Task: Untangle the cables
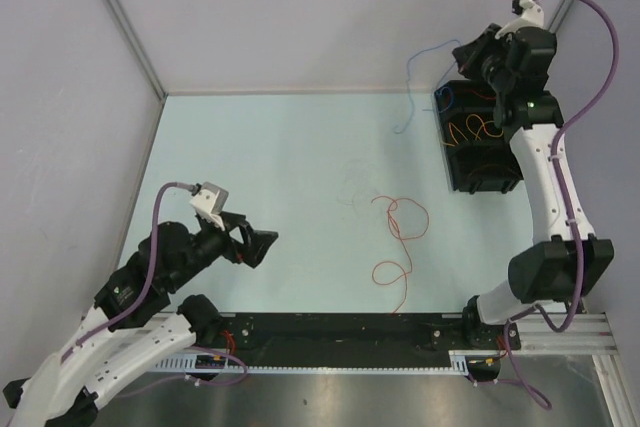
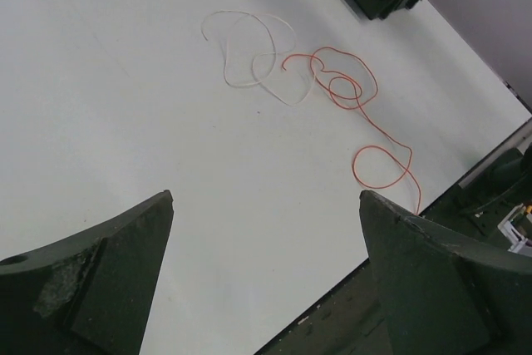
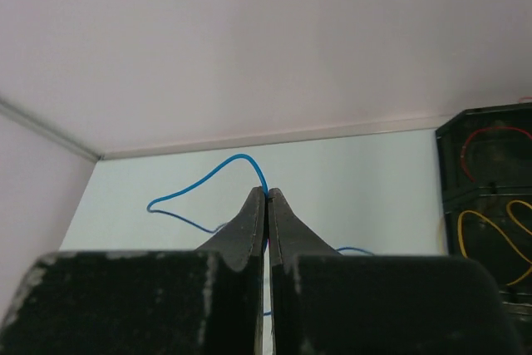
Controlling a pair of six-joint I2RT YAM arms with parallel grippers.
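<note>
An orange cable (image 1: 400,237) lies in loose loops on the table's middle, and a thin white cable (image 1: 350,192) lies just left of it. The left wrist view shows both, the orange cable (image 2: 353,93) and the white cable (image 2: 249,47), apart from my left gripper (image 2: 266,197). That gripper (image 1: 255,242) hovers open and empty over the table's near left. My right gripper (image 3: 268,193) is raised at the far right, shut on a blue cable (image 3: 208,180). The blue cable (image 1: 412,77) hangs from it toward the table.
A black open box (image 1: 450,162) stands at the far right under the right arm, with orange cable (image 1: 470,132) coiled inside. In the right wrist view the box (image 3: 482,115) holds a red loop (image 3: 490,135) and a yellow loop (image 3: 478,226). Walls enclose the table.
</note>
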